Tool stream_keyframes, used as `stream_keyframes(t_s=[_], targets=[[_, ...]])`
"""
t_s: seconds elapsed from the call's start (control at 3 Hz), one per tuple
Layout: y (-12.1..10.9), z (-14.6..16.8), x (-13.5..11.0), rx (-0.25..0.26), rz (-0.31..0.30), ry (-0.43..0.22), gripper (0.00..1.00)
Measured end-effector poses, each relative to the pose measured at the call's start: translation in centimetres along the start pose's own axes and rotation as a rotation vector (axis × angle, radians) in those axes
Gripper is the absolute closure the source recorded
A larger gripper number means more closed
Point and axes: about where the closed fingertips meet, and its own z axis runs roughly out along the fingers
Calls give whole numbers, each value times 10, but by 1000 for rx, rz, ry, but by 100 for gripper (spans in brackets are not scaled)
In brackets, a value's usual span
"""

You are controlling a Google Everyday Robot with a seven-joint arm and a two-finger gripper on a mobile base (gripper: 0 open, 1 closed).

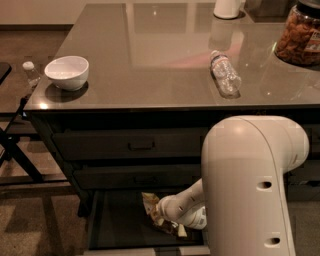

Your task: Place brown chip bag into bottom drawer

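Note:
The brown chip bag (151, 208) is down inside the open bottom drawer (117, 225), standing tilted over the drawer's dark floor. My gripper (161, 219) reaches into the drawer from the right and is shut on the bag, whose crinkled yellow-brown foil shows on both sides of the gripper's tip. My white forearm (182, 210) runs back to the large white arm housing (250, 185), which hides the drawer's right part.
On the grey tabletop (150, 65) stand a white bowl (67, 72), a lying clear water bottle (225, 73), a snack jar (302, 36) and a white container (228, 7). Two shut handled drawers (140, 146) sit above. A black folding stand (12, 150) is left.

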Motion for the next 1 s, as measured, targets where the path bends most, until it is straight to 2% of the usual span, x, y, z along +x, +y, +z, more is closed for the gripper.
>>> stream_keyframes(t_s=[0.67, 1.0], targets=[[21, 17, 2, -37, 41, -22, 100], [29, 31, -4, -55, 59, -47, 100]])
